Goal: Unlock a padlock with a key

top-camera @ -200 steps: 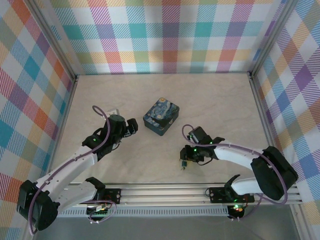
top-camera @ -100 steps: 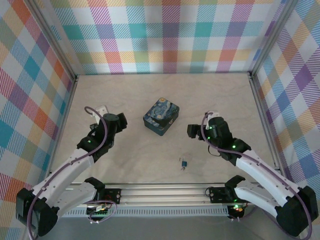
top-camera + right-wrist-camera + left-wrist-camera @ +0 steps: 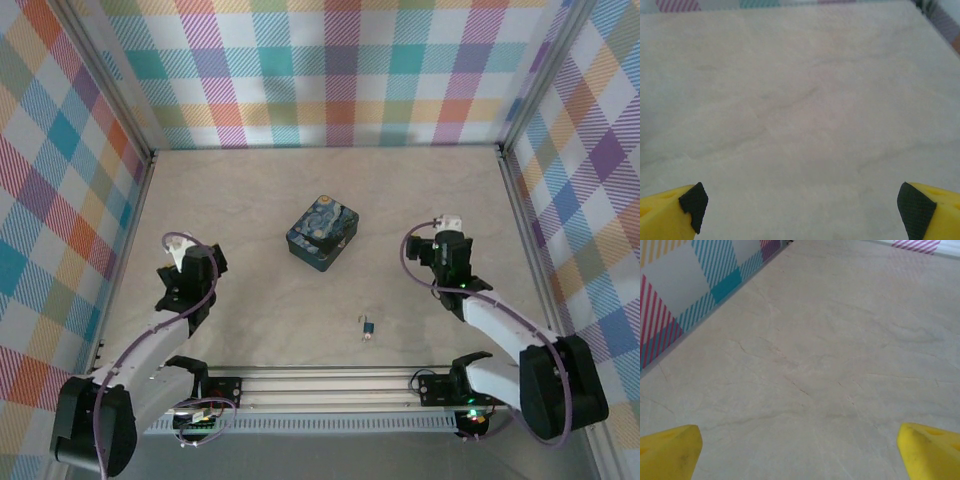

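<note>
One small blue padlock (image 3: 368, 325) lies on the desk (image 3: 250, 190), nearer than the tin (image 3: 322, 232) and slightly to its right, apart from both arms. A pale speck touching its near end may be the key (image 3: 366, 337), though it is too small to tell. Farther back, the left pincer (image 3: 188, 262) hangs well left of the tin, yellow fingers (image 3: 670, 452) spread wide over bare desk. The right pincer (image 3: 448, 242), well right of the tin, gapes equally wide.
</note>
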{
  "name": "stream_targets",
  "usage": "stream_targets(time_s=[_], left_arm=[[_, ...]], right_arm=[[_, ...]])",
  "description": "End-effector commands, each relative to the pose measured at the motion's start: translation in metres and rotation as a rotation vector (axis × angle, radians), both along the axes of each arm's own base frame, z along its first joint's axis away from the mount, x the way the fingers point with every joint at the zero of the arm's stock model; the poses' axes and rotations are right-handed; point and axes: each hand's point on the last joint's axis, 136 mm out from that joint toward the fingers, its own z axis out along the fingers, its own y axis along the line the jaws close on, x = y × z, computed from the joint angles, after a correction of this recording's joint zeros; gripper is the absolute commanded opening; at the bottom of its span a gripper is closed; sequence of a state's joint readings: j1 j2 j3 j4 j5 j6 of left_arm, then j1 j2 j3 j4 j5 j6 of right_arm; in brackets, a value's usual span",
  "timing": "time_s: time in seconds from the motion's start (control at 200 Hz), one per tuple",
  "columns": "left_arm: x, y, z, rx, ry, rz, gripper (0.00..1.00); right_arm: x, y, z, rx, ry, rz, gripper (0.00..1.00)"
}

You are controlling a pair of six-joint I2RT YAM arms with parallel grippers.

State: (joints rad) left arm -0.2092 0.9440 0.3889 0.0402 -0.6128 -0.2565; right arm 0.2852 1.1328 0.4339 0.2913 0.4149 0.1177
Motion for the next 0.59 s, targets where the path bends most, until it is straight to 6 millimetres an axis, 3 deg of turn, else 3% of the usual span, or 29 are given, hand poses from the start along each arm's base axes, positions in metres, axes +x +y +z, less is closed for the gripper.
stream_targets(time_s=[0.0,0.125,0.24,0.45,0.59], left_arm=[[0.01,-0.002,0.0,-0.016,-0.036,-0.054,1.0],[0.018,-0.004,-0.013,-0.008,-0.008,-0.102,1.0],[0.03,-0.008,-0.023,0.009,0.017,-0.155,1.0],[0.052,-0.021,-0.019,0.027,-0.038,-0.279,1.0],[0.063,-0.028,-0.014,0.027,-0.106,-0.338,1.0]], right_arm=[[0.019,0.001,0.024,-0.042,-0.159,0.036,1.0],[0.024,-0.003,0.006,-0.075,-0.135,0.066,1.0],[0.025,-0.01,0.003,-0.076,-0.228,0.087,1.0],[0.033,-0.009,-0.017,-0.036,-0.231,0.14,1.0],[0.047,-0.023,-0.032,0.034,-0.161,0.107,1.0]])
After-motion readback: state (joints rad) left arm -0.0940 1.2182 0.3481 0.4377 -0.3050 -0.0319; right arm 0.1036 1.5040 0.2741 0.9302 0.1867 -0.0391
